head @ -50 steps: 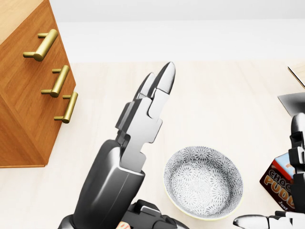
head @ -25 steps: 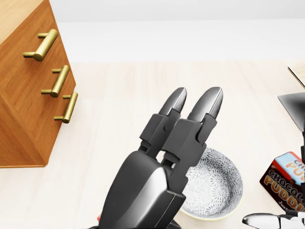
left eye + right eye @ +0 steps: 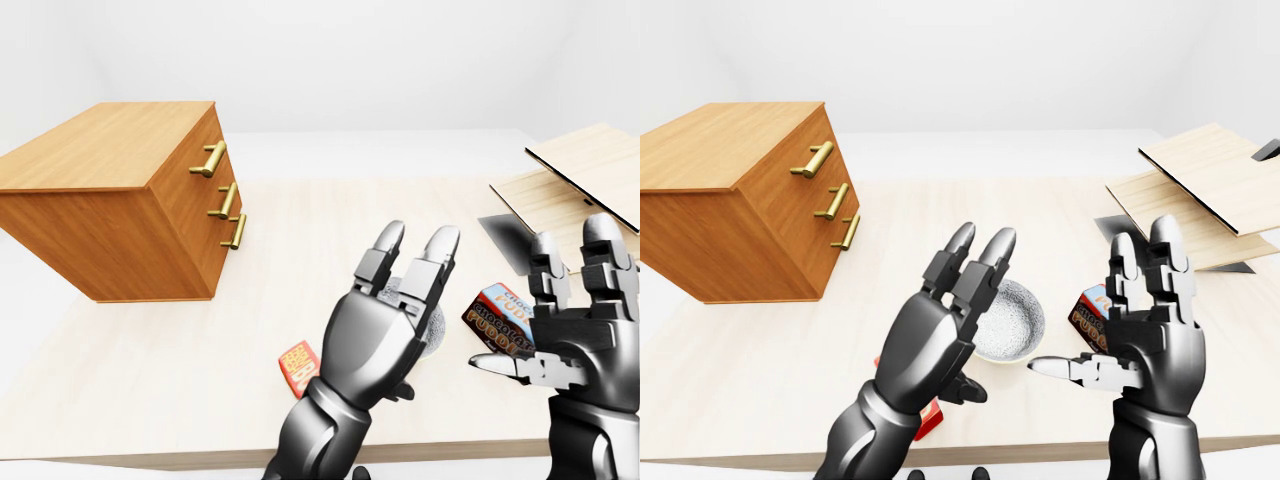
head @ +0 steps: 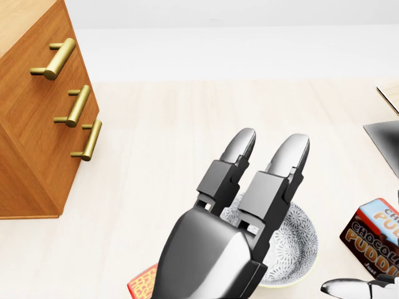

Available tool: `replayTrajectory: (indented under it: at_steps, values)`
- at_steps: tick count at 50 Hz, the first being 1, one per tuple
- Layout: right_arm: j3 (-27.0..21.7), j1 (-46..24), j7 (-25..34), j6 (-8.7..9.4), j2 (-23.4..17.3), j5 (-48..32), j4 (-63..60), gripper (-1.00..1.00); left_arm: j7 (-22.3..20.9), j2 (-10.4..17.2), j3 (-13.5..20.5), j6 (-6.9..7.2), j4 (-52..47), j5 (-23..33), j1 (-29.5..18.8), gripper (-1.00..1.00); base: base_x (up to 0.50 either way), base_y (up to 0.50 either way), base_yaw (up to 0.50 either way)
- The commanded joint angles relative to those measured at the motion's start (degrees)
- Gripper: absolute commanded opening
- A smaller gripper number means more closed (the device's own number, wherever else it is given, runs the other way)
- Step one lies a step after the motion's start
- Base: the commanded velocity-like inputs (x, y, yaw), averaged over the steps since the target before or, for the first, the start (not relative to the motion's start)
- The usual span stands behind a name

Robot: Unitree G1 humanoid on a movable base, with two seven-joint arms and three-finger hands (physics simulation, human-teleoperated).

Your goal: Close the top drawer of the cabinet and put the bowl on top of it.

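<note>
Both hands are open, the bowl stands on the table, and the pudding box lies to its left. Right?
No. The head view shows the pudding box to the right of the bowl, not the left. The rest holds: left hand and right hand are open, and the bowl stands on the table.

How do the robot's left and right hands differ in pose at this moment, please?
In the right-eye view the left hand slants, its fingers crossing the left rim of the bowl; the right hand stands upright beside the pudding box. The right hand's thumb juts toward the view's left; the left hand's thumb is tucked low. Both are open and hold nothing.
</note>
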Motion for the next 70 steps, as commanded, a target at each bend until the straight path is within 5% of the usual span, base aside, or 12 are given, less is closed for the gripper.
replayTrajectory:
  at_steps: [1,7,17,70]
  values:
    - [-0.19,0.12,0.22,0.00,0.07,0.28,-0.35,1.00,1.94,-0.64,-0.43,0.00,2.64,4.90,-0.23,1.00,0.00,0.00,0.00]
    - [-0.06,0.39,0.56,0.00,0.28,0.14,-0.42,1.00,1.65,-1.10,-0.54,0.00,3.98,5.95,0.16,1.00,0.00,0.00,0.00]
    - [-0.44,0.78,1.30,0.00,0.61,0.63,-0.62,1.00,4.12,-2.93,5.31,0.00,13.43,7.74,-2.75,1.00,0.00,0.00,0.00]
    - [-1.77,-0.51,0.51,0.00,-0.41,2.25,-0.63,1.00,1.64,-5.73,6.92,0.00,28.26,15.31,-4.76,1.00,0.00,0.00,0.00]
